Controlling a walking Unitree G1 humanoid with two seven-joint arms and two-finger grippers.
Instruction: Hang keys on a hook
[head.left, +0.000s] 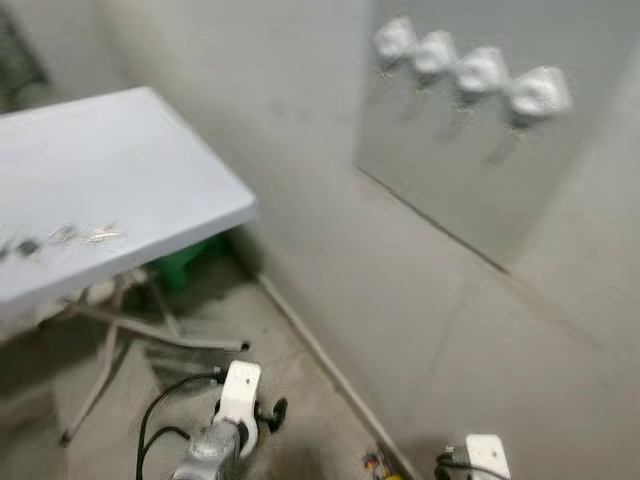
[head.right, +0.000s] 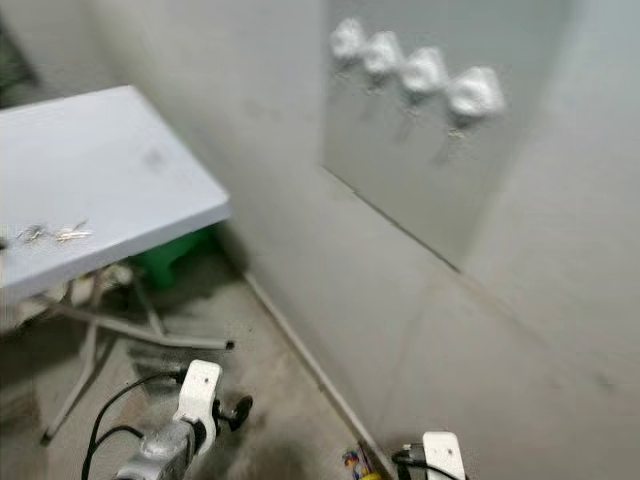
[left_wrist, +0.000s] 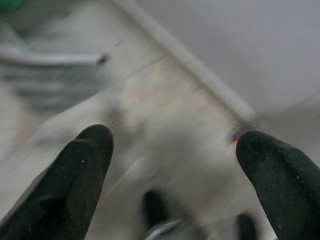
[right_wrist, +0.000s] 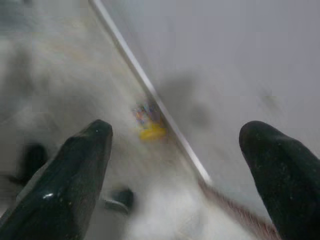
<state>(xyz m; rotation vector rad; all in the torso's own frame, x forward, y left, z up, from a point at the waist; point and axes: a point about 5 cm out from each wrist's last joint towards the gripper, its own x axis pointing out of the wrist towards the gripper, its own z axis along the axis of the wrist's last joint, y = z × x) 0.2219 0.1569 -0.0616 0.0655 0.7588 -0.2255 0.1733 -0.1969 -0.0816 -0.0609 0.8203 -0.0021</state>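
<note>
A bunch of keys (head.left: 85, 237) lies near the front edge of the white folding table (head.left: 130, 170) at my left. A row of several white hooks (head.left: 480, 72) sits high on a grey panel (head.left: 450, 170) on the wall to the right. Both arms hang low, far from the keys and the hooks. My left arm (head.left: 235, 400) is over the floor; in the left wrist view my left gripper (left_wrist: 176, 139) is open with nothing in it. My right arm (head.left: 485, 458) is at the bottom edge; my right gripper (right_wrist: 177, 131) is open and empty above the floor by the wall.
The table stands on thin metal legs (head.left: 110, 335), with a green object (head.left: 185, 262) under it. A baseboard (head.left: 320, 355) runs along the foot of the wall. A small yellow item (right_wrist: 150, 131) lies on the floor against it. The views are blurred.
</note>
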